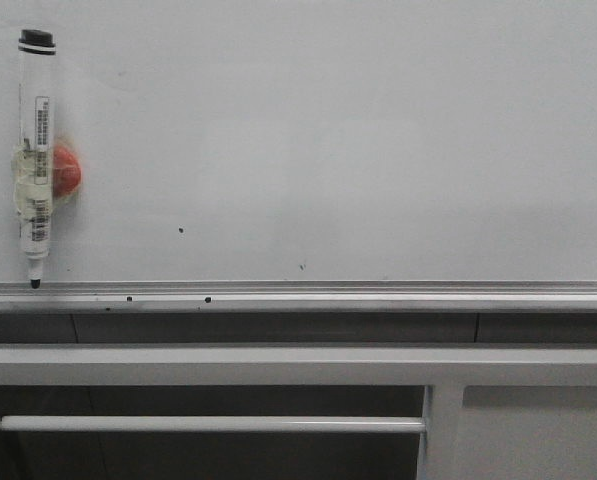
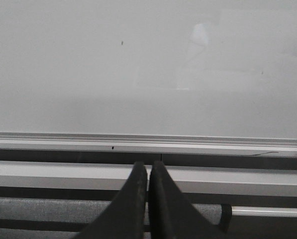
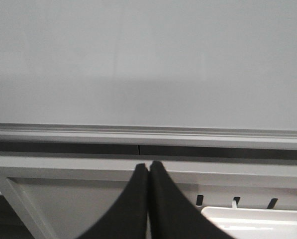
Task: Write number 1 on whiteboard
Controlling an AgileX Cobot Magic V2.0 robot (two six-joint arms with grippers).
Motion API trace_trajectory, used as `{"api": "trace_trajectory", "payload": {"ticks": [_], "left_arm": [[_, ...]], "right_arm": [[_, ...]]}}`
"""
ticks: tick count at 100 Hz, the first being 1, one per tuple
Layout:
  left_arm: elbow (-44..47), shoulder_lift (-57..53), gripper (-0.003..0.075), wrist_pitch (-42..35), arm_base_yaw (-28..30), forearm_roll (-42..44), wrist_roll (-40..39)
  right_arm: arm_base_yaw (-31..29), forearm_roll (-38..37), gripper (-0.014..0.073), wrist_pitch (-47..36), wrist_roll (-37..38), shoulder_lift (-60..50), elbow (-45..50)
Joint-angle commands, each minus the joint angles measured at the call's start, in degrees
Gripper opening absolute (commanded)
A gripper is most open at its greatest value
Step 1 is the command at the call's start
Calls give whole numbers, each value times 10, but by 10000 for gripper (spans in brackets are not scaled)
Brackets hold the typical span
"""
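The whiteboard fills the front view, glossy white-grey with a silver rail along its lower edge. No number 1 shows on it, only small black specks. A marker pen stands tip-down at the board's far left, wrapped in tape with a red-orange piece beside it. Neither gripper appears in the front view. My left gripper is shut and empty, short of the whiteboard. My right gripper is shut and empty too, facing the whiteboard.
Grey metal frame bars run below the board's rail, with a thin rod lower down. A white tray corner shows in the right wrist view. A grey padded tube lies near the left fingers.
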Motion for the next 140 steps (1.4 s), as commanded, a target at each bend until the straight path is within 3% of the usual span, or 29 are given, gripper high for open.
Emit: {"api": "trace_trajectory", "payload": {"ticks": [1, 67, 78, 105, 121, 132, 140], "left_arm": [[3, -13, -20, -44, -4, -4, -6], [3, -13, -20, -44, -4, -4, -6], [3, -13, -20, -46, -4, 32, -6], [3, -13, -20, -211, -4, 29, -6], [3, -13, -20, -220, -4, 29, -6], [3, -13, -20, -220, -4, 29, -6], [3, -13, -20, -220, -4, 29, -6]], "right_arm": [[-4, -6, -43, -14, -5, -8, 19], [-4, -6, -43, -14, -5, -8, 19], [-4, -7, -43, -20, -5, -8, 19], [-4, 5, -43, -117, -5, -8, 19], [-4, 5, -43, -115, -5, -8, 19], [-4, -83, -43, -116, -5, -8, 19], [-4, -85, -43, -120, -5, -8, 19]]}}
